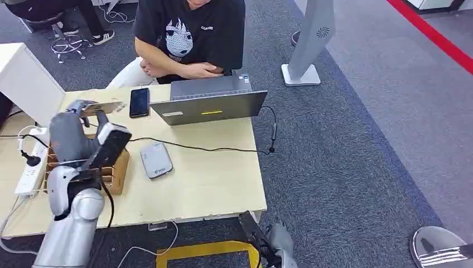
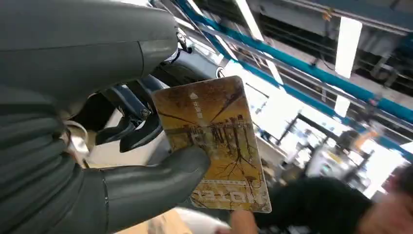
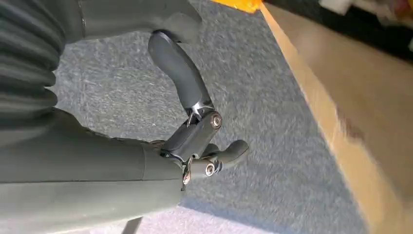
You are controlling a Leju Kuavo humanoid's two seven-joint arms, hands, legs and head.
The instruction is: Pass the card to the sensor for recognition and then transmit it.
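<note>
1. Head view: the left hand [image 1: 83, 107] is raised above the far left part of the table [image 1: 212, 178], and the card [image 1: 106, 106] is pinched in it, held well apart from the grey sensor [image 1: 155, 159] that lies flat near the table's middle, on the robot's side of the laptop [image 1: 209, 103].
2. The step in hand is judged to be the carry to the sensor. The card's flat face should be brought down parallel to the sensor's top and close over it, with the pinch kept firm so that the card is not tilted or dropped.
3. The black cable [image 1: 201, 148] beside the sensor and the phone [image 1: 139, 102] near the hand should be avoided on the way.
4. In the left wrist view the card [image 2: 214, 141] is seen as a thin yellow-brown rectangle with rounded corners, printed with a tree-like pattern and pale lettering; it is pressed by the thumb [image 2: 160, 180] against the darker fingers [image 2: 131, 131].
5. In the right wrist view the right hand [image 3: 195, 136] is seen hanging over the carpet with nothing in it and its fingers loosely apart.
</note>
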